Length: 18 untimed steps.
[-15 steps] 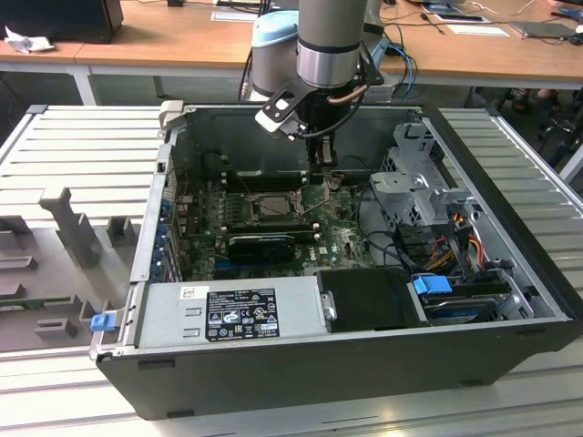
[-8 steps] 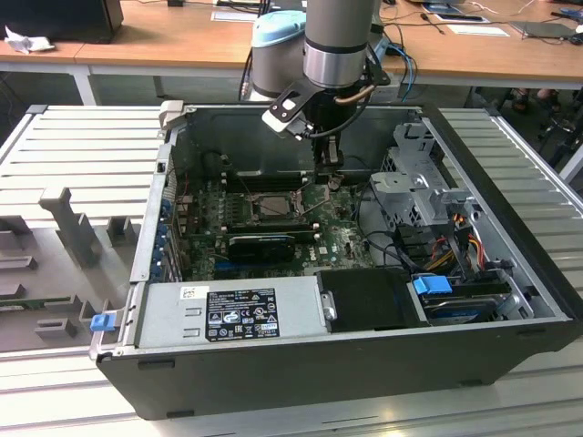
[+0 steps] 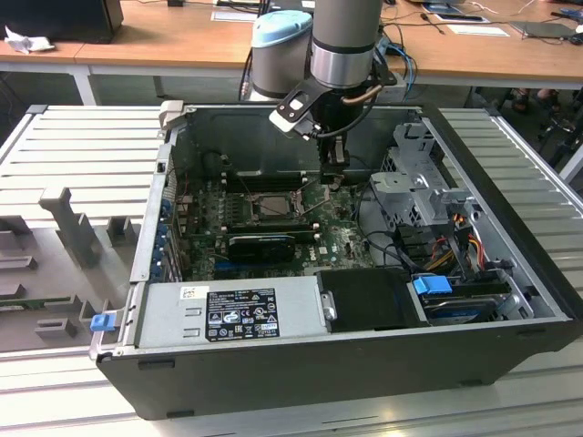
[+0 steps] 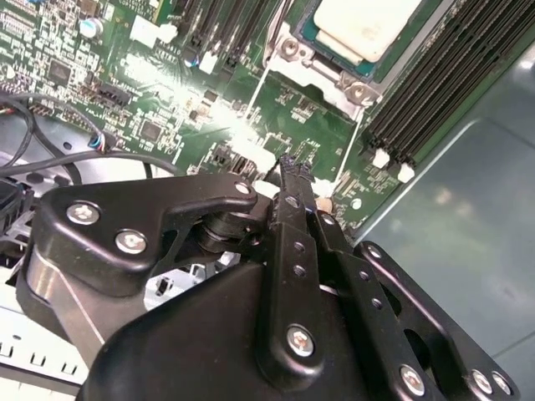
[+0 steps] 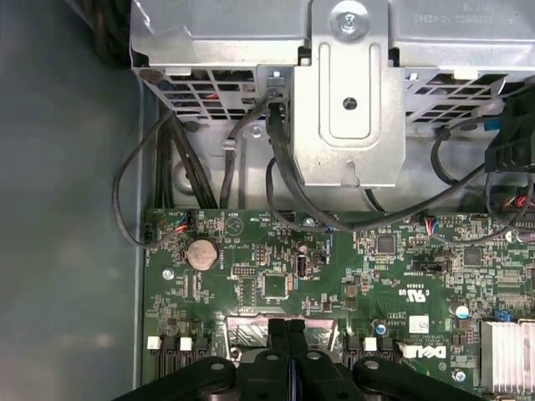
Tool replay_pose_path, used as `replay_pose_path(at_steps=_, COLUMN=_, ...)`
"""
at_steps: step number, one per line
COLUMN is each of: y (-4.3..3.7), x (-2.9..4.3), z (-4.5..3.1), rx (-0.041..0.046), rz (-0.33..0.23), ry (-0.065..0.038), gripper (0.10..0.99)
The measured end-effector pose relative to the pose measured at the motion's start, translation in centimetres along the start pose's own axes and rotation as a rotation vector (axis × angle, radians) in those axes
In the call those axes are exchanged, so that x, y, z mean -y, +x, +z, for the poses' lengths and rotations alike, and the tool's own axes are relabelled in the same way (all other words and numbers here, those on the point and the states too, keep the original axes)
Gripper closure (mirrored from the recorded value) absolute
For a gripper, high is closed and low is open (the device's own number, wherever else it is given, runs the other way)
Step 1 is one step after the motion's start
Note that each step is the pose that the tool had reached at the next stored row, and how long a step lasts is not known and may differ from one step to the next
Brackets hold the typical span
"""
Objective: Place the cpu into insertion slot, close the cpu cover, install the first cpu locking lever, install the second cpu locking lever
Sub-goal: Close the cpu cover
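Note:
The cpu point(image 4: 368, 23) lies pale and flat in the insertion slot point(image 4: 330, 71), whose silvery rim frames it. In the exterior view the insertion slot point(image 3: 273, 206) sits mid-motherboard inside the open case. A silvery metal frame, the cpu cover point(image 3: 273, 194), lies around the chip; I cannot tell whether it is latched. My gripper point(image 3: 333, 171) hangs just above the board, to the exterior view's right of the slot. Its black fingers point(image 4: 290, 180) are pressed together with nothing between them, also seen in the first wrist view point(image 5: 288, 332).
Long black memory slots point(image 4: 435, 83) flank the socket. A black graphics card point(image 3: 264, 246) lies nearer the front, beside the grey power supply point(image 3: 232, 314). A metal drive cage point(image 5: 351, 92) with cables point(image 5: 251, 159) stands at the exterior view's right. The case walls point(image 3: 155, 228) enclose everything.

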State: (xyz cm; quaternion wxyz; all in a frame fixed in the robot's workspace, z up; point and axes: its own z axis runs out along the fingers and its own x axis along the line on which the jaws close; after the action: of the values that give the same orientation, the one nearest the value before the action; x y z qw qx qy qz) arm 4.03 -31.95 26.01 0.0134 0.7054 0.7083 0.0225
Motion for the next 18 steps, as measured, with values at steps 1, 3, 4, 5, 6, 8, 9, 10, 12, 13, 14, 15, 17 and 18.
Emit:
replay_pose_path(at_steps=1, y=0.0, x=-0.3, z=0.02, rx=0.0, rz=0.0, ry=0.0, gripper=0.98)
replay_pose_path(at_steps=3, y=0.0, x=-0.91, z=0.05, rx=0.0, rz=0.0, ry=0.0, gripper=0.98)
replay_pose_path(at_steps=4, y=-0.01, x=-1.12, z=0.05, rx=0.0001, rz=0.0, ry=0.0, gripper=0.98)
replay_pose_path(at_steps=5, y=0.0, x=-1.48, z=0.08, rx=-0.0001, rz=0.0, ry=0.001, gripper=0.98)
replay_pose_path(at_steps=6, y=-0.01, x=-1.93, z=0.11, rx=0.0, rz=0.0, ry=0.001, gripper=0.98)
replay_pose_path(at_steps=8, y=-0.01, x=-1.97, z=0.21, rx=-0.0003, rz=0.0, ry=0.001, gripper=0.98)
replay_pose_path(at_steps=9, y=-0.02, x=-1.97, z=0.34, rx=0.0, rz=0.0, ry=0.001, gripper=0.98)
replay_pose_path(at_steps=10, y=-0.02, x=-1.96, z=0.56, rx=0.0, rz=0.0, ry=0.001, gripper=0.98)
replay_pose_path(at_steps=12, y=-0.03, x=-2.43, z=0.9, rx=0.0001, rz=0.0, ry=0.001, gripper=0.98)
replay_pose_path(at_steps=13, y=-0.03, x=-2.53, z=1.0, rx=0.0, rz=0.0, ry=0.002, gripper=0.98)
replay_pose_path(at_steps=14, y=-0.03, x=-2.57, z=1.35, rx=0.0, rz=0.0, ry=0.002, gripper=0.98)
replay_pose_path(at_steps=15, y=-0.04, x=-2.57, z=1.69, rx=-0.0001, rz=0.0, ry=0.004, gripper=0.98)
replay_pose_path(at_steps=17, y=-0.04, x=-2.57, z=1.77, rx=-0.0001, rz=0.0, ry=0.023, gripper=0.98)
replay_pose_path(at_steps=18, y=-0.04, x=-2.57, z=1.78, rx=-0.0003, rz=0.0, ry=0.033, gripper=0.98)
